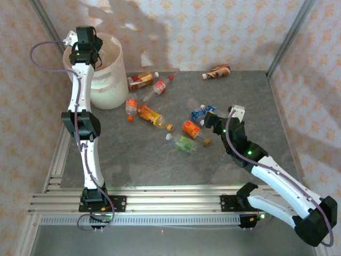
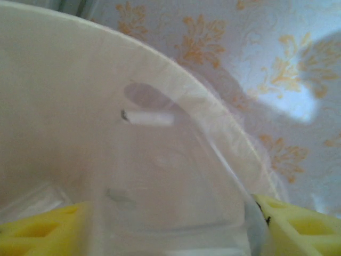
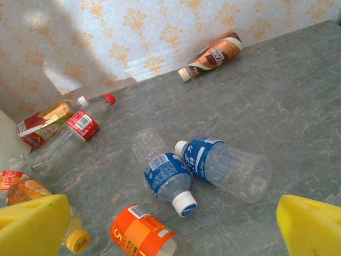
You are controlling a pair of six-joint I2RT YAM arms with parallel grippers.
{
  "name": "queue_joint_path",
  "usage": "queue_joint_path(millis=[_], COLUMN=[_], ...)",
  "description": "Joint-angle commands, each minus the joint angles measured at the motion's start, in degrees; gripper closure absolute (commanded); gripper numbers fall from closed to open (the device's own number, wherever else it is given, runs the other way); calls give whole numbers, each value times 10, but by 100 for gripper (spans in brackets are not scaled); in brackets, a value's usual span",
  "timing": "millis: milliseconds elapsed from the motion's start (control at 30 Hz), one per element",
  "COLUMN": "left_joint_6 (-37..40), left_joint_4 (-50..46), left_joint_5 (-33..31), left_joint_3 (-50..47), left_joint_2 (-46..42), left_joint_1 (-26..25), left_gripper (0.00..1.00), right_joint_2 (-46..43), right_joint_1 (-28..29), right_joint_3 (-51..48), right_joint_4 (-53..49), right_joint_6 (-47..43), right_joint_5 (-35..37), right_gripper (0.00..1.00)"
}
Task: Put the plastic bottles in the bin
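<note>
Left gripper (image 1: 85, 44) hangs over the bin (image 1: 110, 80), far left of the table. In the wrist view its fingers (image 2: 45, 226) are spread above the bin's inner wall. A blurred clear form lies between them, possibly a bottle; contact can't be told.

Right gripper (image 3: 170, 228) has jaws wide and empty, well above the blue pair (image 3: 169, 176), which lie touching, caps toward the camera. An orange-label bottle (image 3: 139, 233) lies just beside them. The other bottles (image 1: 152, 114) are scattered from mid-table to right beside the bin, and a brown one (image 3: 213, 53) lies by the back wall.

Handling, as judged:
- The bottles look empty, so light. Thin walls should cave under a pinch.
- Smooth round bodies are likely to roll or squirt out sideways.
- Best hold is across the body at the label band, jaws square to the long axis. The shoulder near the cap is stiffer if the wall collapses.
- The touching pair risks a double pick, so take the outer one first.
</note>
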Motion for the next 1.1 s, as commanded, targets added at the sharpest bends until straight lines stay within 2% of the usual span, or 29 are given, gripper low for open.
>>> queue_joint_path(millis=[0, 100, 267, 300, 333, 400, 467, 567, 667, 867, 1067], left_joint_6=[-71, -65, -23, -15, -9, -13, 1, 51, 92, 159, 204], left_joint_4=[13, 30, 31, 27, 18, -23, -24, 34, 54, 47, 99], left_joint_5=[25, 57, 66, 66, 63, 53, 55, 55, 35, 13, -15], left_joint_3=[40, 36, 30, 28, 25, 20, -20, -119, -174, -278, -454], left_joint_2=[19, 6, -26, -34, -43, -65, -104, -181, -243, -347, -442], left_joint_1=[-1, -1, -2, -2, -3, -6, -16, -37, -59, -146, -277], left_gripper=[19, 14, 9, 8, 1, 0, 0, 0, 0, 0, 0], right_joint_2=[-5, -9, -12, -12, -11, -12, -13, -15, -17, -21, -24], right_joint_1=[0, 0, 0, 0, 0, 0, 0, 0, 0, 0, 0], right_joint_3=[19, 13, 3, 3, 3, 3, 4, 4, 4, -10, -20], right_joint_4=[-17, -21, -15, -14, -14, -11, -11, -12, -14, 1, 10], right_joint_6=[2, 10, 23, 25, 26, 21, 13, 15, 16, 25, 43], right_joint_5=[23, 28, 36, 37, 37, 34, 24, 24, 30, 35, 56], right_gripper=[1, 1, 1, 1, 1, 1, 1, 1, 1, 1, 1])
